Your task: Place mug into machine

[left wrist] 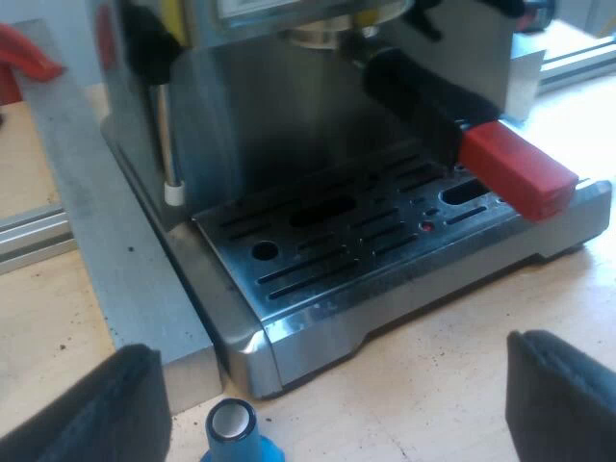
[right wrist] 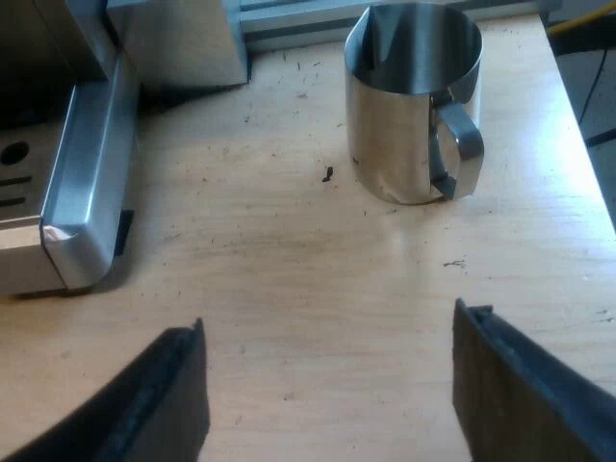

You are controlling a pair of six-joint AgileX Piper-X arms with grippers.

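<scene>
One shiny steel mug (right wrist: 397, 125), upright, handled, empty, on wooden table (right wrist: 279, 279)

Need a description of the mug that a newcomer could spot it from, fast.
Start at the espresso machine's drip tray. On the wooden table, apart from the tray's corner and ahead of the right gripper, stands the mug, upright. It is the only shiny steel cup there, with a loop handle and a pinched pouring spout.

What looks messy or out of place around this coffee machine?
Little stands out: dark specks, maybe coffee grounds, lie scattered on the wooden table near the upright metal mug. The holder sits locked into the machine, and the blue tamper stands upright.
</scene>
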